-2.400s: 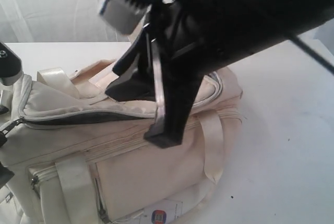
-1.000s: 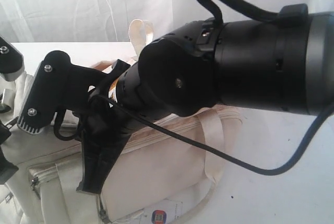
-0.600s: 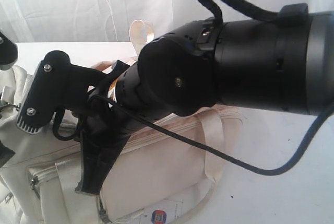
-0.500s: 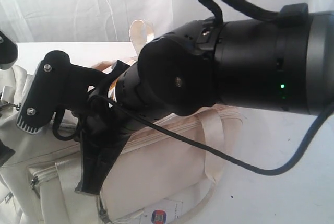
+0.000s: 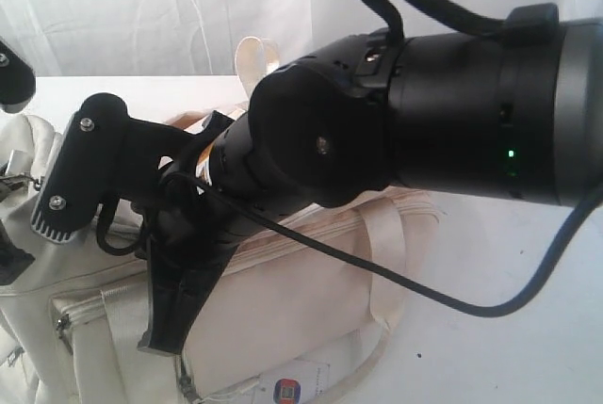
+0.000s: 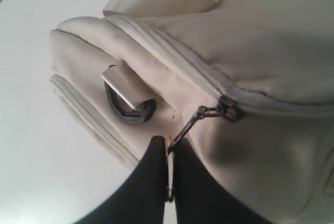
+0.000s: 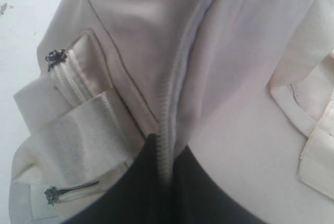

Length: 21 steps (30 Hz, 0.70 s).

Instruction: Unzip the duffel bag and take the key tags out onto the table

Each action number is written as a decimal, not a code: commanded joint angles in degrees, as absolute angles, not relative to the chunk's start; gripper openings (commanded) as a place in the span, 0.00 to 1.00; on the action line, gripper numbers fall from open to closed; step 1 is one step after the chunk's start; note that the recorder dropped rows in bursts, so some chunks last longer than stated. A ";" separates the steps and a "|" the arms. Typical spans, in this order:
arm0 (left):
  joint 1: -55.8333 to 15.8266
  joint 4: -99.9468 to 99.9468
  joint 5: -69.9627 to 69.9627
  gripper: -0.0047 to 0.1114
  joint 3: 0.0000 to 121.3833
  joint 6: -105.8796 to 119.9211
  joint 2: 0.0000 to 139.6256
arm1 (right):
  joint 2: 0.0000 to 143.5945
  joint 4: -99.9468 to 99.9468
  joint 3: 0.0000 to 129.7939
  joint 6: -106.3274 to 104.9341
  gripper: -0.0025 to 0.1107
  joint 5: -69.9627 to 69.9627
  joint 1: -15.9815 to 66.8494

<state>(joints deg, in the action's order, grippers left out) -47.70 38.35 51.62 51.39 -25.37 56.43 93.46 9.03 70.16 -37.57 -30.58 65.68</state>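
Observation:
The cream duffel bag (image 5: 292,300) lies on the white table (image 5: 509,357). In the left wrist view my left gripper (image 6: 168,148) is shut on the thin metal zipper pull (image 6: 190,125), which runs taut to the grey slider (image 6: 228,110) at the bag's end (image 6: 94,51); the zipper reads closed there. My right gripper (image 7: 166,148) is shut on the bag's zipper seam (image 7: 175,78), pinching the fabric. In the exterior view the right arm (image 5: 424,112) covers part of the bag, its gripper (image 5: 162,333) pointing down at the bag's left part. The key tags are hidden.
A small paper label with a red-blue mark (image 5: 285,391) hangs at the bag's front. A dark D-ring on a strap tab (image 6: 130,106) sits near the pulled zipper. Side pocket zippers (image 7: 65,78) and a shiny strap (image 7: 78,135) lie by the right gripper. White curtain behind.
The left arm has shifted a little up and left at the view's edge, and the bag's left end has risen with it. The right arm has moved down and sideways.

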 commanded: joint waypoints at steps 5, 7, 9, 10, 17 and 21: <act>-40.31 43.56 48.36 0.04 51.42 -26.80 59.28 | 93.41 9.14 69.76 -37.20 0.02 -36.27 65.76; -38.62 43.56 46.50 0.04 51.42 -26.57 60.18 | 93.41 9.14 69.76 -37.20 0.02 -36.39 65.76; -36.79 43.56 44.60 0.04 51.42 -25.91 61.08 | 93.41 9.14 69.76 -37.20 0.02 -36.56 65.76; -36.06 43.68 43.89 0.04 51.42 -25.91 61.47 | 93.41 9.14 69.76 -37.20 0.02 -36.77 65.76; -31.22 43.69 41.54 0.04 51.42 -25.70 63.57 | 93.41 9.14 69.76 -37.20 0.02 -37.11 65.76; -30.94 36.84 45.80 0.04 52.14 -22.35 62.44 | 93.41 9.02 69.76 -37.20 0.02 -37.11 65.76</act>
<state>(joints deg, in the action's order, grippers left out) -33.01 32.71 40.49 51.27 -23.61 63.67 93.56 8.92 70.26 -37.47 -28.71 65.68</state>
